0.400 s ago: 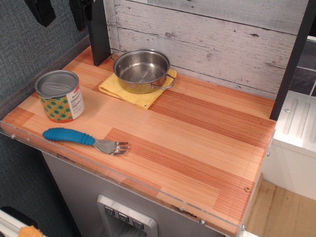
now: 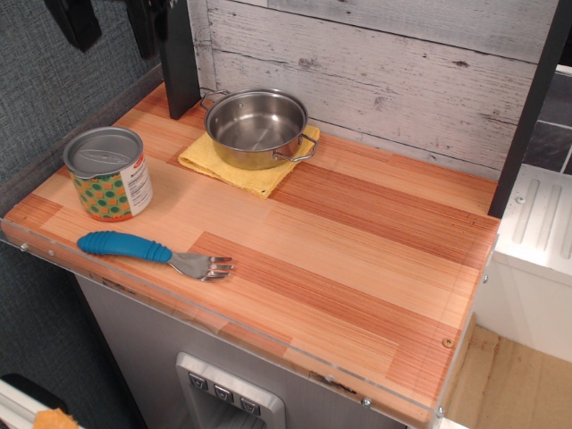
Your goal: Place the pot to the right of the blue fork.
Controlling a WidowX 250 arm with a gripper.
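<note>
While only two dark fingers [image 2: 76, 20] hang at the frame's 11 o'clock corner, set apart and holding nothing, they stand well clear of everything below. The pot [image 2: 256, 127] sits upright on a yellow cloth [image 2: 208, 161] at 12 o'clock on the worktop [image 2: 357, 241], against the plank wall. The printed can [image 2: 107, 172] stands at 9 o'clock. The blue fork [image 2: 152, 252] lies at 8 o'clock, near the front edge, tines toward 3 o'clock.
</note>
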